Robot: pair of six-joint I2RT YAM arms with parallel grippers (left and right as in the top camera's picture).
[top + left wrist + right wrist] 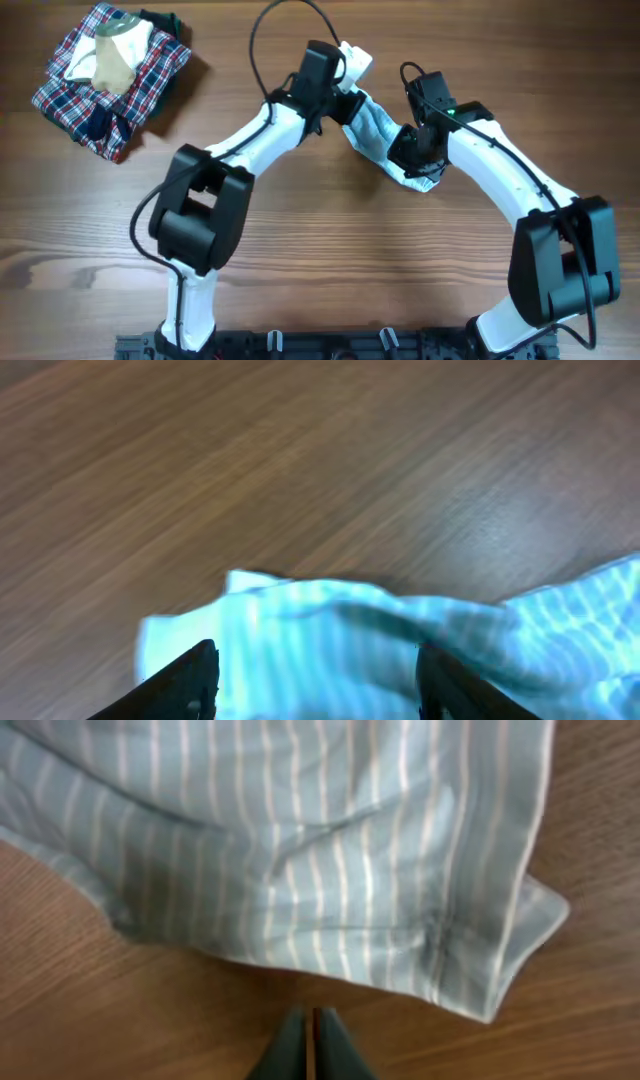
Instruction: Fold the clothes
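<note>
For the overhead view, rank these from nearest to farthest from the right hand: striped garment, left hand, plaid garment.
1. Striped garment, directly at the right hand.
2. Left hand, at the garment's other end.
3. Plaid garment, far off on the left side.

Clothes (pixel 378 128) partly covered overhead; left pincer (pixel 317 660) cropped, blurred.

You've got a brown wood-grain worktop (pixel 330 260) filling your whole view, evenly lit with a soft sheen, and a black rail (pixel 300 345) along its near edge.
</note>
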